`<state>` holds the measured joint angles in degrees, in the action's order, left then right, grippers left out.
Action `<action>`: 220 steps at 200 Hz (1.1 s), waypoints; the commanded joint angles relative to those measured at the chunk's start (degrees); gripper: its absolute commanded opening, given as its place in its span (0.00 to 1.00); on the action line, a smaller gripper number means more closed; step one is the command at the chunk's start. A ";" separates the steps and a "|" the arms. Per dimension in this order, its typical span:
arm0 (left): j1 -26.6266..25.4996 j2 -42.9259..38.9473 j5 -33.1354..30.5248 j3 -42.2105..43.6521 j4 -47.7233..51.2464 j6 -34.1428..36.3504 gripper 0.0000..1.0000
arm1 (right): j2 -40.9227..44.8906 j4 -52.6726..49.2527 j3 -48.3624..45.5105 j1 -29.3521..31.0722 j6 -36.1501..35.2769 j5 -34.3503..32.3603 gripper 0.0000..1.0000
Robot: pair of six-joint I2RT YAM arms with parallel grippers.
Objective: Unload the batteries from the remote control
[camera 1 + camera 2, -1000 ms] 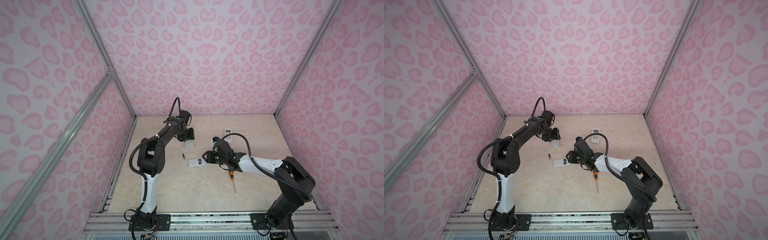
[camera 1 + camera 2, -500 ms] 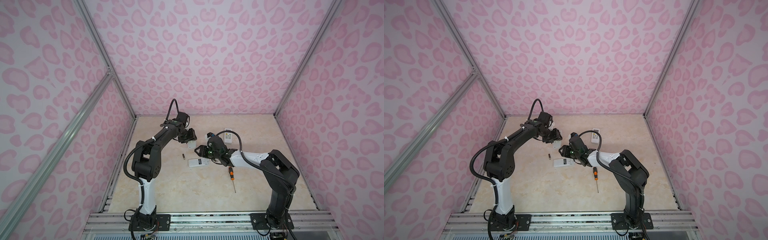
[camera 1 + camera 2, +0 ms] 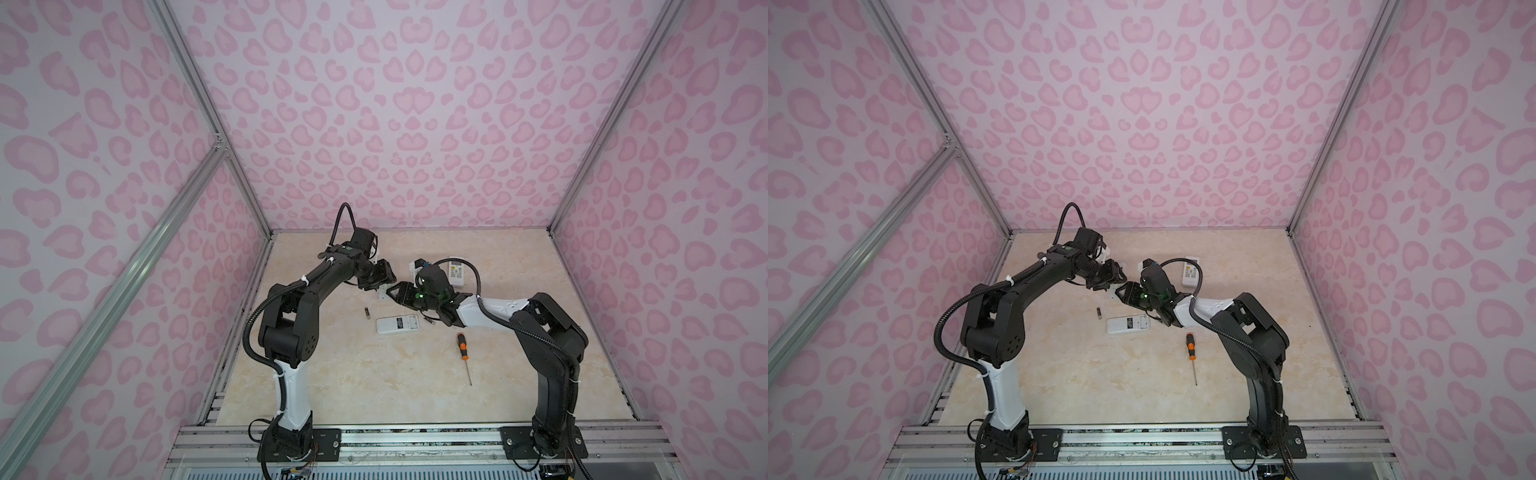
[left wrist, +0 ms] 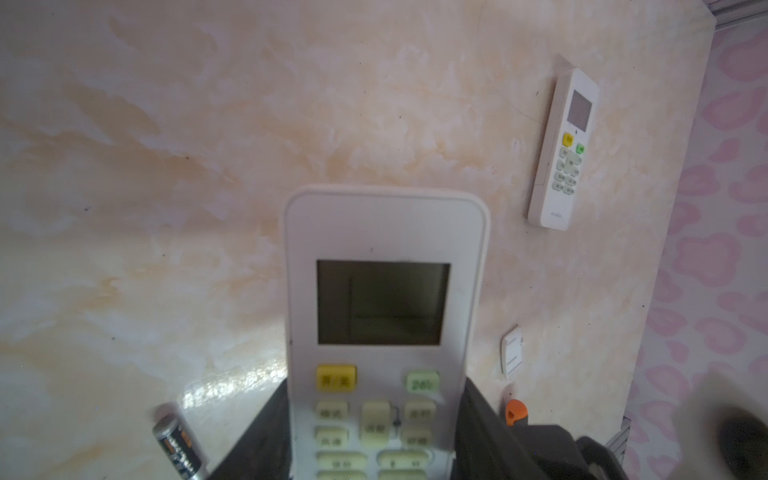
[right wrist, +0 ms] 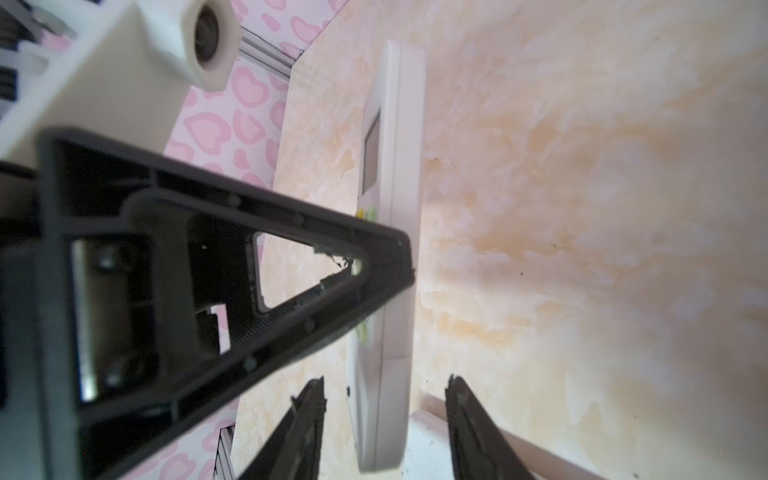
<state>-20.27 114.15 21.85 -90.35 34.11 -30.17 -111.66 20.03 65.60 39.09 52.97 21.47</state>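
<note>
Battery (image 3: 367, 313) flat, long axis toward back wall (image 3: 395, 124) (left hand (image 4: 374, 436) grips remote (image 4: 382, 232)).

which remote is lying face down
The middle remote, back side up near the screwdriver. The far remote shows its buttons; the left gripper holds the third remote.

I see walls (image 3: 407, 124) of pale lilac scattered with pink heart-like blotches, and a table (image 3: 374, 395) marbled in cream and beige. My left arm (image 3: 291, 332) and right arm (image 3: 548, 345) are black with white sections. The gripped remote (image 4: 386, 232) is white, with a dark grey-green screen, one yellow button, one pale green. A second remote (image 4: 563, 153) repeats those colours. The battery (image 4: 178, 446) is black with gold markings. The screwdriver (image 3: 462, 345) handle is orange and black.
</note>
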 commanded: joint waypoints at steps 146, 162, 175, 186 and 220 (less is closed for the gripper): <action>-0.38 -14.26 -6.38 5.79 -1.46 -0.53 0.65 | 5.55 -8.20 0.90 2.57 -11.23 -5.85 0.04; -0.30 -17.95 -8.88 6.42 -0.09 0.02 0.68 | 7.02 -12.58 2.02 3.97 -15.98 -9.66 0.04; -0.04 -21.34 -10.50 7.88 0.26 0.03 0.70 | 8.05 -15.26 2.65 4.91 -19.12 -12.48 0.03; 0.39 -24.09 -11.00 9.43 0.38 -0.61 0.72 | 8.81 -16.87 2.88 5.81 -21.55 -14.74 0.03; 2.41 -30.11 -9.16 12.56 1.40 -6.00 0.66 | 10.66 -21.84 3.81 10.52 -32.58 -25.24 0.02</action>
<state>-18.90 87.15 13.04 -79.00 34.00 -32.12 -101.65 3.46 68.58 46.98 31.33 6.28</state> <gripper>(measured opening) 0.698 0.112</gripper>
